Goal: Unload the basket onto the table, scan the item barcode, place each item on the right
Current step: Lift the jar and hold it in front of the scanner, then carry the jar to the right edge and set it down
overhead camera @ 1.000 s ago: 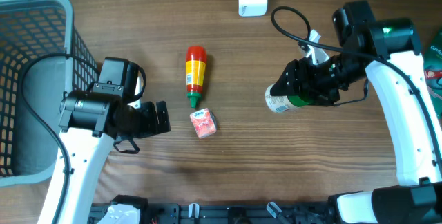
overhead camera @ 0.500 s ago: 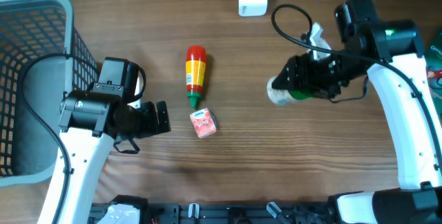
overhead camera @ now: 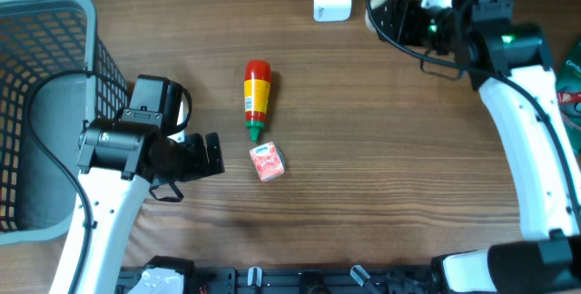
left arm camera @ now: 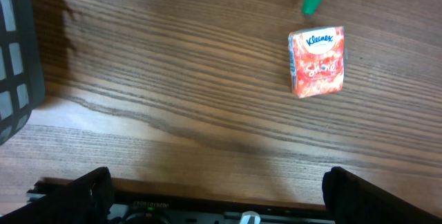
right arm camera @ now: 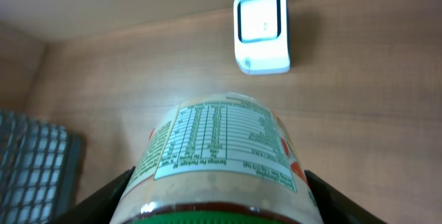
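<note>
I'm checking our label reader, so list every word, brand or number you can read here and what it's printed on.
"Kleenex": on the tissue pack, left wrist view.
Word beneath it on the same pack: stylised, perhaps "Share"; not certain.
Nutrition table on the green-capped bottle: too blurred to read.
Label on the sauce bottle: too small to read.
Scanner: no readable text.

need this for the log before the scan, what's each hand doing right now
left hand: open, holding nothing
right hand: closed on the bottle
</note>
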`<state>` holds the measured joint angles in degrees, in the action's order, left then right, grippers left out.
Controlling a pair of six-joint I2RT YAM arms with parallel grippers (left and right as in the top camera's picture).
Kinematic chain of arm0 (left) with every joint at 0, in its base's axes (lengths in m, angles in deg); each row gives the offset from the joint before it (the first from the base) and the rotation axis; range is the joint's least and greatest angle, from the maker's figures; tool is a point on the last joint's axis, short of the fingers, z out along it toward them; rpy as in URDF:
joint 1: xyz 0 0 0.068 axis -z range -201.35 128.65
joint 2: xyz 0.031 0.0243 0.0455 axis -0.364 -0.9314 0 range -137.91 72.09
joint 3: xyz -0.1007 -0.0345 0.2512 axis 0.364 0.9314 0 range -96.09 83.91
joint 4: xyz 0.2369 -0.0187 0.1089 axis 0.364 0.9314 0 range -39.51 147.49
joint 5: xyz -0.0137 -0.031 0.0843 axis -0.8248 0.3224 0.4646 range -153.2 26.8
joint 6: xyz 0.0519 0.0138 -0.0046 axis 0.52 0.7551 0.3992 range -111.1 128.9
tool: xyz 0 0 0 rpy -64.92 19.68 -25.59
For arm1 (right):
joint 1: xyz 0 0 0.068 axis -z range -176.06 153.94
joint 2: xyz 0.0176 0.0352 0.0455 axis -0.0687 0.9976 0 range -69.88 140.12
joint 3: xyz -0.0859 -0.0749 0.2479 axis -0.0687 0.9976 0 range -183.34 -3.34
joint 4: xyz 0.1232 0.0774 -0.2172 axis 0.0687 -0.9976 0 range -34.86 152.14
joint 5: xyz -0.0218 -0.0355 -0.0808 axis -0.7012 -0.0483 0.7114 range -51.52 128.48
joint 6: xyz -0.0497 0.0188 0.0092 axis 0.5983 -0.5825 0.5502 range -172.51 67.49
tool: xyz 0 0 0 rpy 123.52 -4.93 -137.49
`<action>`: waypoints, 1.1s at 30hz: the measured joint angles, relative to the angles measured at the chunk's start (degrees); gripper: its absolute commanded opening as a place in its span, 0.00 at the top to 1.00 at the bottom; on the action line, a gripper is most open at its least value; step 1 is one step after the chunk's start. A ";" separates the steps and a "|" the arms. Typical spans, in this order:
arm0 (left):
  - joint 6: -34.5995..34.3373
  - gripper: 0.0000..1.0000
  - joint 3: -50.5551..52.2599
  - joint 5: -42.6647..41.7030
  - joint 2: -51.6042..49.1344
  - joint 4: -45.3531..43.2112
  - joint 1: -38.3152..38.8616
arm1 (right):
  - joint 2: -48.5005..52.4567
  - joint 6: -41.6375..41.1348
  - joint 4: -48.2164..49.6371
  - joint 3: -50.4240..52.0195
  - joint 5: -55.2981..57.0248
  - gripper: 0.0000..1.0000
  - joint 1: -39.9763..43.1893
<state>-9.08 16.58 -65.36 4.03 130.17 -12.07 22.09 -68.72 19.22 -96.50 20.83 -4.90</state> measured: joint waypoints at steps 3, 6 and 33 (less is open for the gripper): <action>0.00 0.00 0.00 0.00 0.02 0.02 0.00 | 5.79 2.51 9.88 0.04 0.66 0.38 -0.96; 0.00 0.00 0.00 0.00 0.02 -0.09 0.00 | 13.70 4.96 25.03 0.17 1.22 0.39 -2.14; 0.00 0.00 0.00 0.00 0.02 -0.02 0.00 | 21.35 6.19 36.30 0.70 6.49 0.34 4.52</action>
<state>-9.08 16.58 -65.36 4.06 130.15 -12.07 43.44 -62.53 55.52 -95.80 27.32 -0.38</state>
